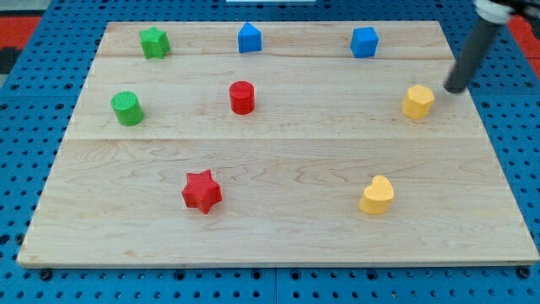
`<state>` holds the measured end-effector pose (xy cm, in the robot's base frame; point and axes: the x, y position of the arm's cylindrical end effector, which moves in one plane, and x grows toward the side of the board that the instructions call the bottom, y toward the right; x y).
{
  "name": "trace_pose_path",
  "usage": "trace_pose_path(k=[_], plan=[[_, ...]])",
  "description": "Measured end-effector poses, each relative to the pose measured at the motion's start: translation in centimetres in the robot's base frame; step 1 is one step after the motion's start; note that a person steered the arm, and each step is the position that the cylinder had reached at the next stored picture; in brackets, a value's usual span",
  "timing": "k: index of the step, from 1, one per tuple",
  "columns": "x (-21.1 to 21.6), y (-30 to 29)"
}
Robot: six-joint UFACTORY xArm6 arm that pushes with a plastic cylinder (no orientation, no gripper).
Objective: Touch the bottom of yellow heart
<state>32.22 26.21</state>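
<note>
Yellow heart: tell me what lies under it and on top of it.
The yellow heart sits flat on the wooden board; the patch beneath is covered. Nothing rests on top. My tip is far off toward the view's top right, beside the other yellow block.

A single camera is looking down at the wooden board (pixel 270 245) from above and from its near edge, tilted forward so that the far edge is appearing shorter than the near one. It is facing across the board towards the far side. It is sitting close enough that the board is filling almost the whole frame, with only strips of the blue pegboard (pixel 25 127) showing at the left, right and near margins. The dark rod is entering at the far right corner, cut off by the frame's top. No second view is sharing the scene.
</note>
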Motion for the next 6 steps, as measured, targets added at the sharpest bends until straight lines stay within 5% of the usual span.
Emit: trace_pose_path(k=[1,2,5,6], plan=[[-1.3,1.2],[11.2,3.3],[27.6,-12.0],[24.7,-11.2]])
